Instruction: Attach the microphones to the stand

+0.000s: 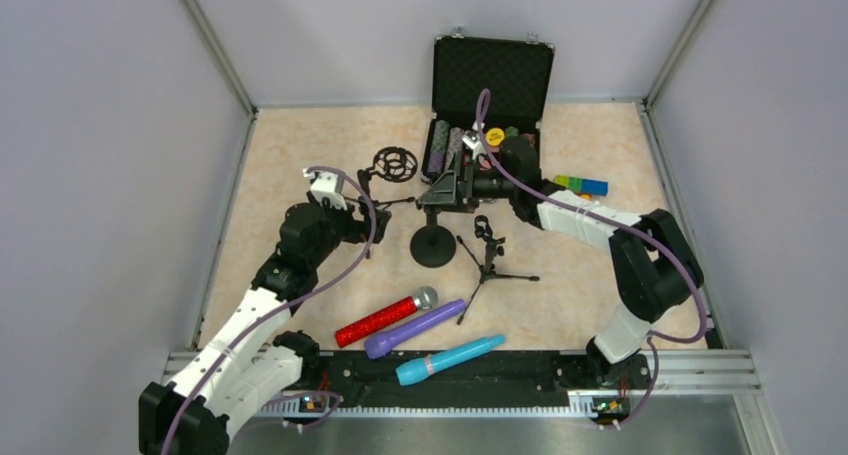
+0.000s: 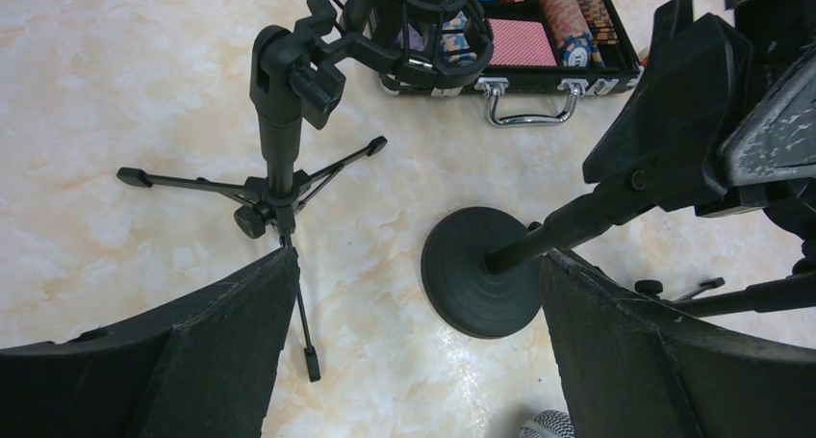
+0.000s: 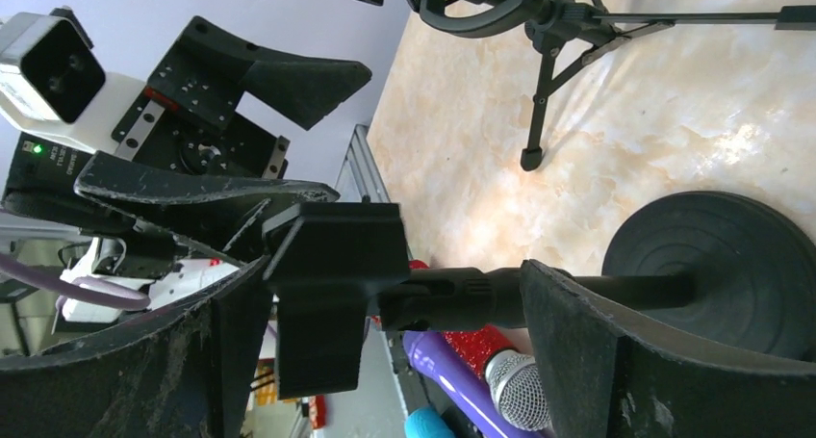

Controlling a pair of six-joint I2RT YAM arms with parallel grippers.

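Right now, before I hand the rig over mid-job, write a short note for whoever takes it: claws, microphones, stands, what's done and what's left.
Left claw: open, empty, high over the table between the shock-mount tripod and the round-base stand.
Right claw: open, one finger on either side of the round-base stand's upper post, not closed on it.
Microphones: the red microphone, purple microphone and turquoise microphone lie flat, side by side, near the table's near edge.
Done: nothing attached yet.
Left: all three microphones go onto a stand.
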